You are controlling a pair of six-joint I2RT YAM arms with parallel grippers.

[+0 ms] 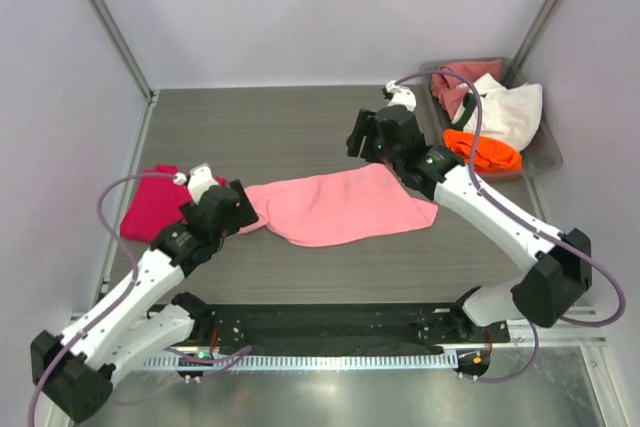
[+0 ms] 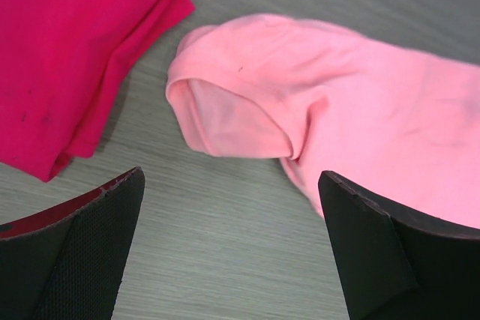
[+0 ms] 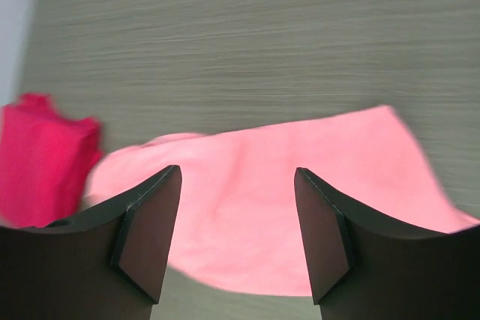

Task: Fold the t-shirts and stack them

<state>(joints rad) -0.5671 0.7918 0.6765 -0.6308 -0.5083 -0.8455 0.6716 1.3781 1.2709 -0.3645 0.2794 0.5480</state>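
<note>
1. Right gripper [image 3: 236, 185]: jaws apart, nothing between them. It hangs over the far right part of the light pink t-shirt [image 1: 345, 209] and is not touching the cloth.
2. Left gripper [image 2: 231, 185]: jaws wide, empty, well above the table [image 1: 280, 127] just beside the shirt's left end, where a sleeve [image 2: 225, 114] lies rolled open.
3. Pink shirt lies mid-table as a long band, left to right, flat but uneven at the near edge.
4. Step in hand, by my reading: folding the pink shirt. It looks part-folded and is not yet stacked.
5. Next move likely calls for both grippers to come down on the shirt's ends and pinch only the layers meant to travel, then bring one end over the other.
6. Magenta-red t-shirt [image 1: 150, 202] lies folded at the left, near the pink shirt's left end. It is probably the base of the stack.
7. Tray [image 1: 545, 152] at far right holds the orange [image 1: 482, 150], white [image 1: 505, 112] and dusty rose [image 1: 460, 82] shirts, all unfolded.
8. In the way: the loose sleeve could spill out of a fold, and the left arm works close to the magenta shirt and could drag it.
</note>
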